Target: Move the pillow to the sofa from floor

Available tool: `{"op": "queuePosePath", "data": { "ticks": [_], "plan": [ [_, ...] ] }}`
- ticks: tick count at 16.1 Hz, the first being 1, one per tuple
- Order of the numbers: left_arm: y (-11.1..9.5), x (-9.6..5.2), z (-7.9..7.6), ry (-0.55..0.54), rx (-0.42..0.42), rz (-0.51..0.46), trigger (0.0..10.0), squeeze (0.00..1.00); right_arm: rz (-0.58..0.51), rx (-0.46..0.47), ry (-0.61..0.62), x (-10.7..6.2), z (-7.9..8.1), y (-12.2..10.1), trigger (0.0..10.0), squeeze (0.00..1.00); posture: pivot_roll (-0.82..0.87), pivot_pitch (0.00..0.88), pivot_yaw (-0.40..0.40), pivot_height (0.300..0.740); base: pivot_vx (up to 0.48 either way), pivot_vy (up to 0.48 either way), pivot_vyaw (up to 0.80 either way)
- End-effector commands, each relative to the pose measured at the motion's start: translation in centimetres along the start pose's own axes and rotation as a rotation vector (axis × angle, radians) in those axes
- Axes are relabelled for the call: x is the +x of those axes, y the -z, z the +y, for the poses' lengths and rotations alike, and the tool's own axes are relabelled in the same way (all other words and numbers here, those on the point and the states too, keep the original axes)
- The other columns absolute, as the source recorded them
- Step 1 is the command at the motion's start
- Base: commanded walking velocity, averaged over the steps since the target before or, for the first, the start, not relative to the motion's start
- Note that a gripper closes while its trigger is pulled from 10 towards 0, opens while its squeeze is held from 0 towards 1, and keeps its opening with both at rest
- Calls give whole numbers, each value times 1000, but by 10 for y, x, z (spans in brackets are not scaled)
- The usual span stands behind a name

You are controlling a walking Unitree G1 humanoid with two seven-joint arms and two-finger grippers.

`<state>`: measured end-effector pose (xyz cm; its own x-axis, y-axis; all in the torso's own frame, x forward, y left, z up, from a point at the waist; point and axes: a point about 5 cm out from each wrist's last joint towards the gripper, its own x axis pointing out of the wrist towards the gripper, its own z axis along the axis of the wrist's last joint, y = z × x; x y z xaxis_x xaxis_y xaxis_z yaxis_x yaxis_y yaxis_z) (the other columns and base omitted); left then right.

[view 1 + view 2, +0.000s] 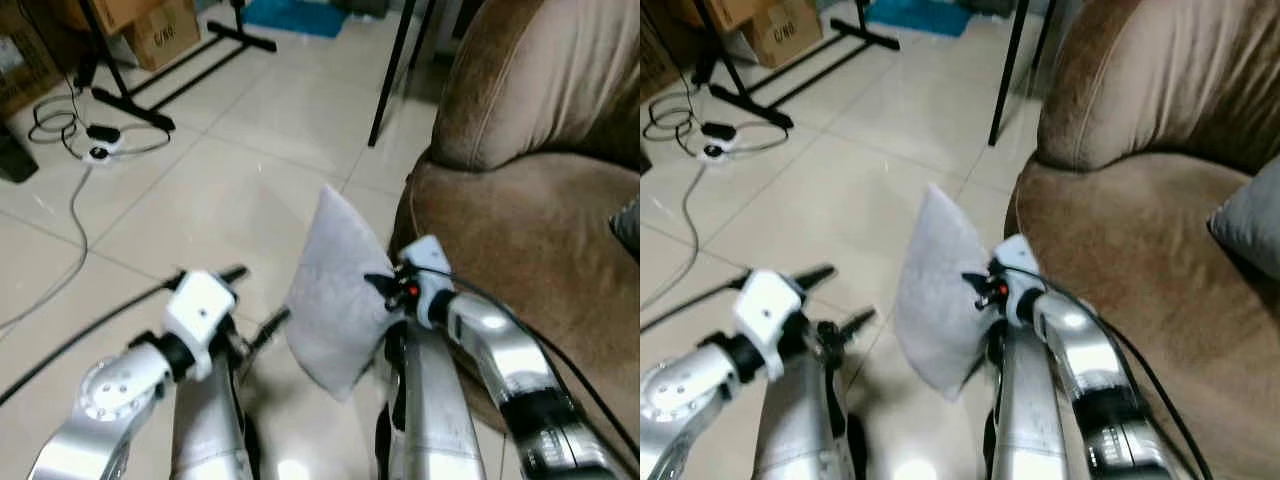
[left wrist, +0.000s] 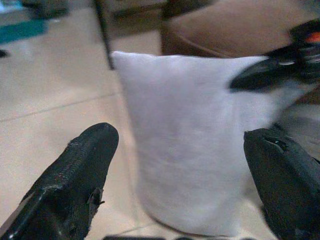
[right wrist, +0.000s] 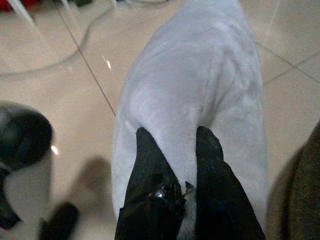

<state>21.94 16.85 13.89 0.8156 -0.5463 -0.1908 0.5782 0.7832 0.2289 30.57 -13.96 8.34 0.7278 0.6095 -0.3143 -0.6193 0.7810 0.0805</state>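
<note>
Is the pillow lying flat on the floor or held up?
Held up on edge: the right gripper pinches the pillow, whose lower corner hangs above the tiles beside the sofa.

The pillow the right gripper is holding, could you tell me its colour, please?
The pillow is plain pale grey with no pattern, clearest in the right wrist view.

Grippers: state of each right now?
Left gripper: open, empty, fingers spread beside the pillow.
Right gripper: shut on the pillow, pinching its fabric, held off the floor.
</note>
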Motion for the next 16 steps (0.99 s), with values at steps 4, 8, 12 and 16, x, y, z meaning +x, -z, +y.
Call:
{"op": "queuePosePath", "data": {
  "ticks": [4, 8, 12, 16],
  "plan": [
    [-16, -12, 7, -133, 40, -72, 10000, 0, -361, 58, 33, -47, -9, -77, 0, 0, -3, 60, -16, 448, 0, 0, 0],
    [-43, -5, 13, -128, 103, -149, 10000, 0, -643, -17, 247, -102, -40, -165, 0, 0, 1, 46, -2, 448, 0, 0, 0],
    [-57, 1, 23, -156, 128, -191, 10000, 0, -741, -147, 376, -125, -40, -208, 10000, 0, -5, 36, 3, 448, 0, 0, 0],
    [-60, 10, 28, -254, 102, -209, 10000, 0, -652, -69, 503, -96, -40, -181, 10000, 0, 4, 34, -14, 473, 0, 0, 0]
  ]
}}
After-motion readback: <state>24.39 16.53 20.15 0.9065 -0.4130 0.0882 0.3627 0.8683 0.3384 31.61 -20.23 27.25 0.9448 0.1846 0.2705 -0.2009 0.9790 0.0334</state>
